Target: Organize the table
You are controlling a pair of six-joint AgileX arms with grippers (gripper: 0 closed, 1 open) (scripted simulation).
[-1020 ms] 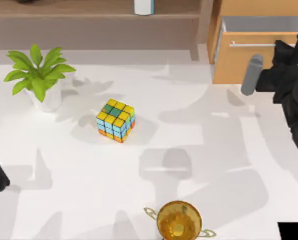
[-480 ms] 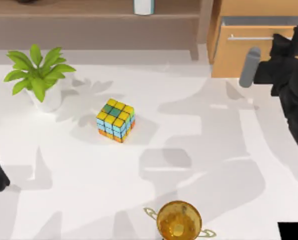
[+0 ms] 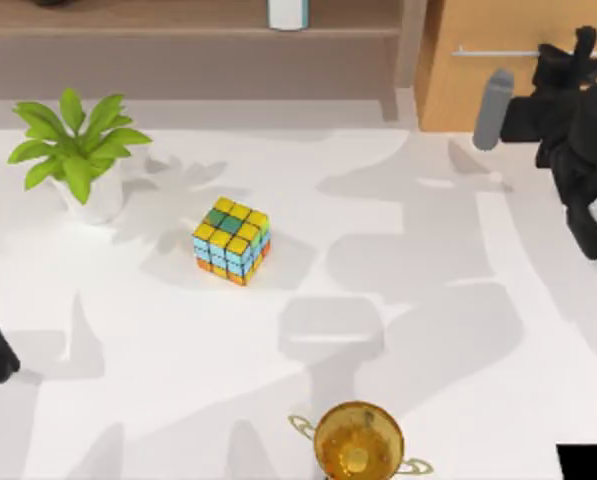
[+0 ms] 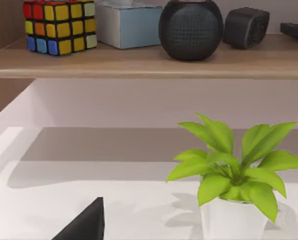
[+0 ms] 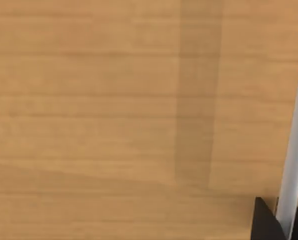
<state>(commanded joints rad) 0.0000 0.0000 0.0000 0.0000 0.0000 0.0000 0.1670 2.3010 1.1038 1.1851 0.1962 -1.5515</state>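
**Right hand at the drawer handle, counter still scattered**

The right hand (image 3: 581, 50) sits at the far right of the top view, against the light-wood drawer cabinet (image 3: 458, 90), its dark fingers closed around the thin metal handle (image 3: 498, 52). The right wrist view confirms the hold: a pale metal bar runs between two black fingertips (image 5: 262, 222) with the wood-grain drawer front directly behind. The drawer front lies flush with the cabinet face. A grey cylindrical part of the right arm (image 3: 488, 110) juts out over the counter's back right corner.

The white counter (image 3: 428, 330) spreads across most of the top view. On it stand a potted green plant (image 3: 78, 150) in a white pot at the back left, a multicoloured puzzle cube (image 3: 232, 240) left of centre, and a golden trophy cup (image 3: 358, 440) at the near edge.

The left arm is parked at the left edge of the counter; whether the left hand (image 4: 84, 225) is open or closed cannot be told.

Behind the counter runs a brown wooden shelf (image 4: 139, 62) carrying a second puzzle cube (image 4: 59, 26), a pale blue box (image 4: 126, 25), a round black speaker (image 4: 190, 27) and a smaller dark speaker (image 4: 246, 26). No writing or brand marks can be read on any of them.
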